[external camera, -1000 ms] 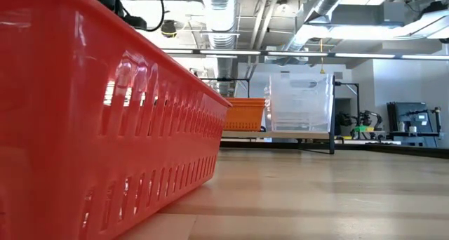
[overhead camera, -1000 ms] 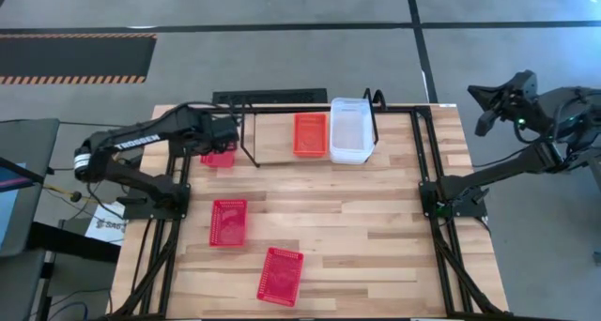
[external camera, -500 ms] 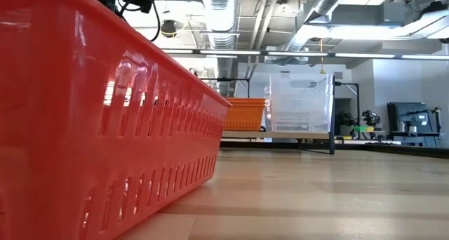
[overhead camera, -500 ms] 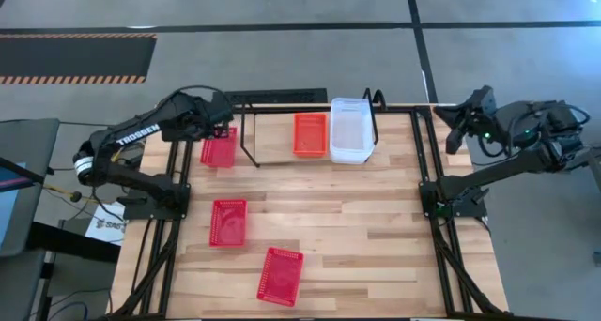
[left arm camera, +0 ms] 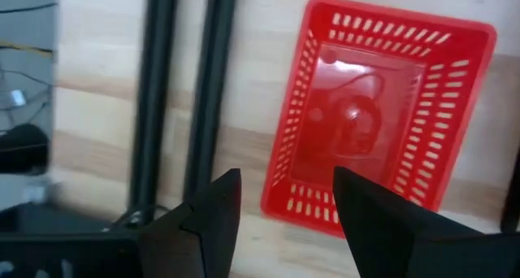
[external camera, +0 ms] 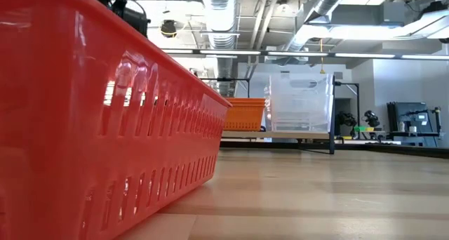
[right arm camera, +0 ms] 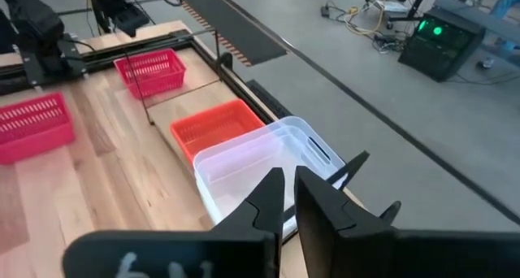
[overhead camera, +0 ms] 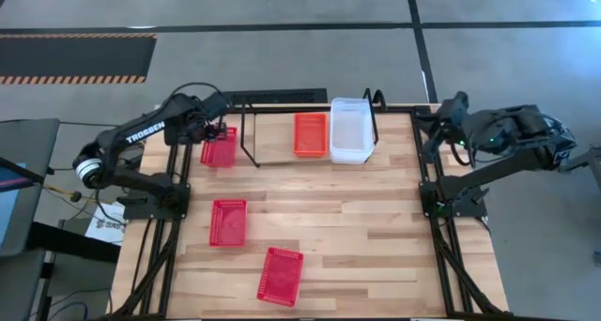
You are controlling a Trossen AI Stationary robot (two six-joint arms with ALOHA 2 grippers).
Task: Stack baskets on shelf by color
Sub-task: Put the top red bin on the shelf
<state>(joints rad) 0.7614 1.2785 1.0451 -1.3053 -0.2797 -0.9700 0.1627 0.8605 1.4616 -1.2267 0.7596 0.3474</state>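
A red basket [overhead camera: 218,151] lies flat on the table by the far left corner, just left of the shelf [overhead camera: 246,126]. My left gripper [overhead camera: 221,133] hangs open above this red basket [left arm camera: 382,123], touching nothing. On the shelf an orange basket [overhead camera: 310,133] rests beside a clear basket [overhead camera: 351,129]. Two more red baskets lie on the table, one at mid-left [overhead camera: 228,221] and one near the front [overhead camera: 282,275]. My right gripper [overhead camera: 438,129] is shut [right arm camera: 290,193] and hovers over the table's far right corner, pointing at the clear basket [right arm camera: 260,168].
Black frame rails [overhead camera: 421,161] run along both sides of the table and across its far edge. Bare wood lies over the table's middle and right half [overhead camera: 366,227]. In the low view the nearest red basket [external camera: 105,128] fills the left half.
My right arm has swung in from well beyond the table's right side toward its far right corner. My left gripper has drawn back a little toward the far edge, uncovering the red basket beneath it, which now mostly shows on the table.
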